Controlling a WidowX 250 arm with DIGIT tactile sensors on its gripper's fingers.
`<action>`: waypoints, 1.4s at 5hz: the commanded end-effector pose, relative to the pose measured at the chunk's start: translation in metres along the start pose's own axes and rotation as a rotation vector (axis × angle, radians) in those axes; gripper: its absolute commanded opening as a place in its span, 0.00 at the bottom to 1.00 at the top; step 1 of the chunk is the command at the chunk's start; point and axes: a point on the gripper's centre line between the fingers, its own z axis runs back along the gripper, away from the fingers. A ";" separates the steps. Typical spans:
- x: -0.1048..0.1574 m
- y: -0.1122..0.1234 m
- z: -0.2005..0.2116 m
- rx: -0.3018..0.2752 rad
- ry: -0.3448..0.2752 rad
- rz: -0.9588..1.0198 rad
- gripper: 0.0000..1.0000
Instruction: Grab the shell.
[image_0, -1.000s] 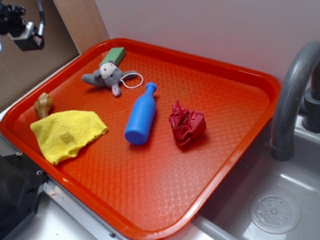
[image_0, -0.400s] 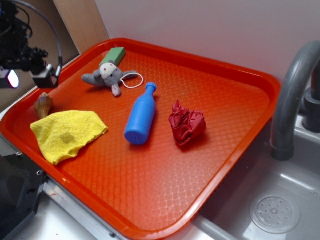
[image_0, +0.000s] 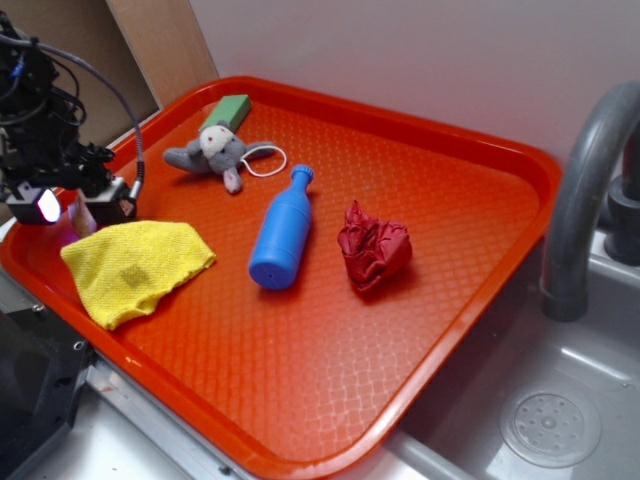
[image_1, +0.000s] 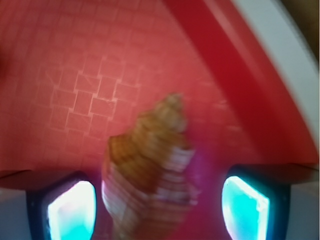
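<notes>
Red tray (image_1: 100, 75) beneath; my pincer (image_1: 157, 207), spread wide, straddles the shell (image_1: 150, 180): light, rigid, brittle, ridged. I would grip its broad body.

place: kitchen-style sink setup (toy-like) | cues: grey faucet (image_0: 590, 190), sink basin (image_0: 560, 400) with drain, red tray (image_0: 400, 330)

Even bright light outside; wrist view blurred, pink-tinted.

shell (image_1: 150, 170) between open claw (image_1: 159, 210) pads — on tray (image_1: 90, 75)
</notes>
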 end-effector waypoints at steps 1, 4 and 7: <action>-0.007 -0.001 0.003 -0.039 -0.107 -0.092 0.00; -0.005 -0.093 0.130 0.091 -0.147 -0.522 0.00; -0.029 -0.117 0.227 -0.059 -0.196 -0.682 0.00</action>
